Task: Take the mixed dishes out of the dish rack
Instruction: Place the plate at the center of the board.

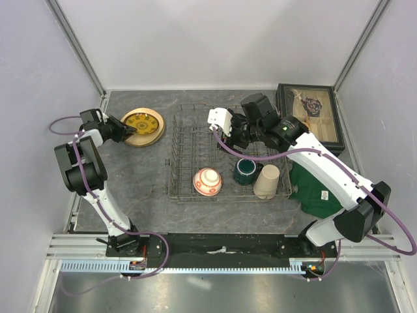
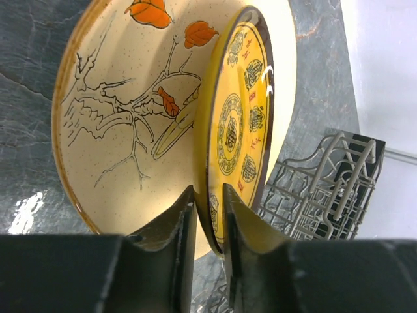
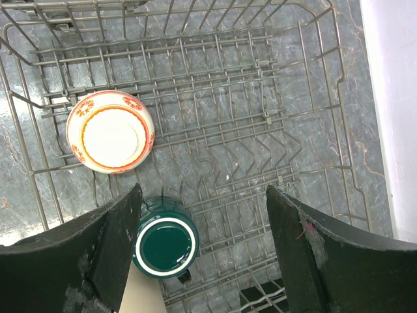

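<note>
**1. Left claw.** The left claw [image 2: 208, 193] is closed narrow on the rim of the yellow plate [image 2: 238, 124]. The plate's edge sits between both fingers at the bottom centre of the wrist view. From the grip, the plate runs up and away towards the top of the frame, tilted rather than lying flat.

**2. Critical relation.** The cream plate [image 2: 124, 130] lies flat on the table [image 2: 26, 39] directly behind and to the left of the yellow plate. The judged next move is to lay the yellow plate over to the left onto it. It cannot be determined whether the two plates touch at the far edge. A corner of the rack [image 2: 319, 189] shows at lower right, apart from both plates.

**3. Right claw.** The right claw [image 3: 203, 190] is spread wide, holds nothing and hangs above the rack. The mug [image 3: 166, 246] is nearest, at lower centre-left beside the left finger, with its mouth facing down. The bowl [image 3: 109, 132] lies further off at upper left. The tumbler [image 1: 266, 181] stands just right of the mug in the top view. The right arm is the nearer arm to all three.

**4. Count.**
- Plates: two, both outside the rack at upper left of the top view.
- Bowl, mug and tumbler: one of each, all inside the rack.
</note>
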